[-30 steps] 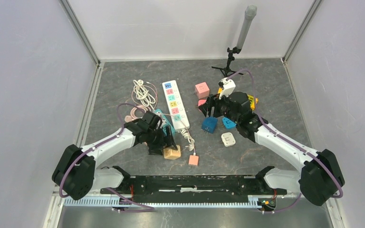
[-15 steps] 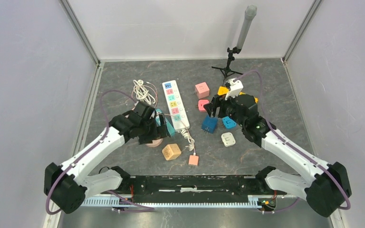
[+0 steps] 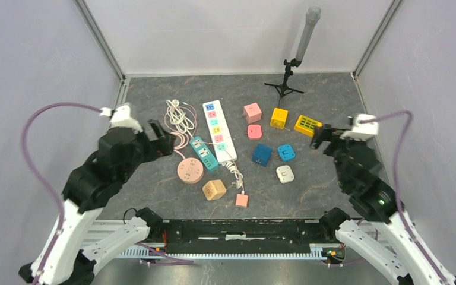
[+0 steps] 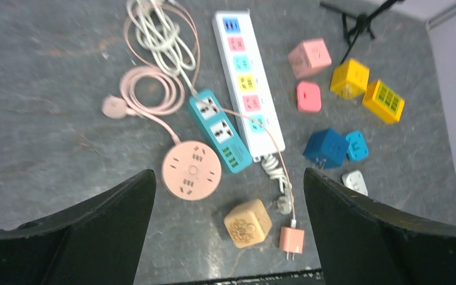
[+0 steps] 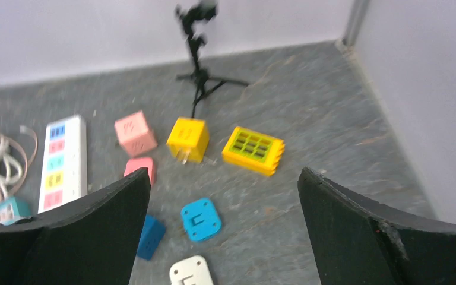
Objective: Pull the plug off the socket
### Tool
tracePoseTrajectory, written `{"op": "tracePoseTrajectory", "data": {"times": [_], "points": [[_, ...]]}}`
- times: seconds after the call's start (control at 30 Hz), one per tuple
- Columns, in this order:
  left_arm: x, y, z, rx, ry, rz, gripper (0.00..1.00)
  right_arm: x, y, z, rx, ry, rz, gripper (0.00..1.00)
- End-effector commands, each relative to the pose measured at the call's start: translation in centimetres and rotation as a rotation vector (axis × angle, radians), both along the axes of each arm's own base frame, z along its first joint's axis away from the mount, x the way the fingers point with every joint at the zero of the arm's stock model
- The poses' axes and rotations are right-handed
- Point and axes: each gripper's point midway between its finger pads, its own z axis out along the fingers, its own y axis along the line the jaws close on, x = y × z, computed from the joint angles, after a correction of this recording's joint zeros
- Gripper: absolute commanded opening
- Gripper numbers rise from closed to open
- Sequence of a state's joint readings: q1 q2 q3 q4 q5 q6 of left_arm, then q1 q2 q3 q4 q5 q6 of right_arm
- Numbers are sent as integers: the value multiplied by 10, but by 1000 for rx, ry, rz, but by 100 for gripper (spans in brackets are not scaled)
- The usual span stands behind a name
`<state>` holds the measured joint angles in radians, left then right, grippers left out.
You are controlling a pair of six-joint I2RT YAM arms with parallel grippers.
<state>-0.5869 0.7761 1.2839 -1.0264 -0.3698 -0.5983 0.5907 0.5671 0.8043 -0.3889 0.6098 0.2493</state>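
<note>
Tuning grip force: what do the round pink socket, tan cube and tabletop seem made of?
Round pink socket: smooth matte plastic, judging by even colour and moulded slots. Tan cube: likely plastic, wood-toned; too blurred to be sure. Tabletop: dark grey, pale-veined, stone-look, possibly a printed mat.

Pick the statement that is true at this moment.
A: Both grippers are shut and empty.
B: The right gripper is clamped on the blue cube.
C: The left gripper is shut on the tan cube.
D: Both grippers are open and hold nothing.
D: the left gripper and the right gripper each show fingers spread wide with nothing between them, while the tan cube and the blue cube lie free on the table.
</note>
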Motion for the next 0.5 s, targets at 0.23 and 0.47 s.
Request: {"op": "tracePoseTrajectory", "data": {"times": [0.23,0.47], "points": [[-54,86,69,83,-289,145,100,-97,-126,101,78,-192,-394,98],[-75,110,81,94,-337,184,100,-112,-138,115,134,-252,-413,98]]}}
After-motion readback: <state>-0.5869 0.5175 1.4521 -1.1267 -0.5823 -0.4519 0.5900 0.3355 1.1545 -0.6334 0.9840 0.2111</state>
